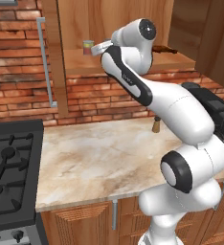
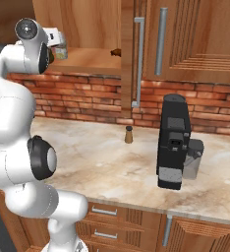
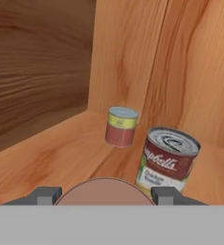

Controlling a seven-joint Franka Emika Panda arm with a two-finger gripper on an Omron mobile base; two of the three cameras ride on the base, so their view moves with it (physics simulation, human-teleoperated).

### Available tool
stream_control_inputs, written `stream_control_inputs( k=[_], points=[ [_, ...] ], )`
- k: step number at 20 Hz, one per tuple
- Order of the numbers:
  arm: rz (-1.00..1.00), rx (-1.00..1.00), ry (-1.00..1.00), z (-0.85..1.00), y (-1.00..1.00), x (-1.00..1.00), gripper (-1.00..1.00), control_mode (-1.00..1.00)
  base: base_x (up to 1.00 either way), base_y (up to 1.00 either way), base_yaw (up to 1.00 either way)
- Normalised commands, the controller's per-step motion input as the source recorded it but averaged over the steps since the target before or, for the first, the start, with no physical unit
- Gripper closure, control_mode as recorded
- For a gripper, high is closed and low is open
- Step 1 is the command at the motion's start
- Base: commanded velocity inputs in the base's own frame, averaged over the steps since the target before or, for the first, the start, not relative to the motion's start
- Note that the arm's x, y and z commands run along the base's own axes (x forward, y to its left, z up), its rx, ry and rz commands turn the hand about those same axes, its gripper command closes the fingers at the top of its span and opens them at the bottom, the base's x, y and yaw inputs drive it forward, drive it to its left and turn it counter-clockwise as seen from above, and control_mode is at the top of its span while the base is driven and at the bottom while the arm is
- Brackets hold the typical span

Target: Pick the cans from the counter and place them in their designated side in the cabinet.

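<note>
Fingertips of the gripper [image 3: 104,194] clasp a dark red can [image 3: 102,191] at bottom centre, the cabinet [image 3: 51,153] shelf's red-and-yellow can [image 3: 121,126] standing upright beyond.

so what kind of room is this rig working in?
A kitchen, rendered. It shows a black gas stove beside a marbled stone counter, a brick wall, a coffee machine, and a wood wall cabinet holding cans.

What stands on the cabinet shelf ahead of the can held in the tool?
Two cans. A labelled soup can stands close ahead, slightly right of the held can in the tool; a yellow-topped can stands further back near the corner. The shelf on the left is bare wood.
</note>
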Motion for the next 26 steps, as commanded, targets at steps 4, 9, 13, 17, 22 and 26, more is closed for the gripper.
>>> stream_control_inputs(
  k=[4, 9, 13, 17, 22, 26],
  points=[
    [0.00, 0.00, -0.03, -0.47, 0.09, 0.17, 1.00, -1.00, 0.00, 0.00, 0.00],
    [0.01, 0.00, -0.04, -0.36, 0.13, 0.17, 1.00, -1.00, 0.00, 0.00, 0.00],
    [0.02, 0.00, -0.04, -0.22, 0.16, 0.25, 1.00, -1.00, 0.00, 0.00, 0.00],
    [0.02, 0.01, -0.01, -0.18, 0.16, 0.30, 1.00, -1.00, 0.00, 0.00, 0.00],
    [0.02, 0.02, 0.00, -0.07, 0.05, 0.40, 1.00, -1.00, 0.00, 0.00, 0.00],
    [0.02, 0.02, 0.00, -0.12, 0.07, 0.40, 1.00, -1.00, 0.00, 0.00, 0.00]
  ],
)
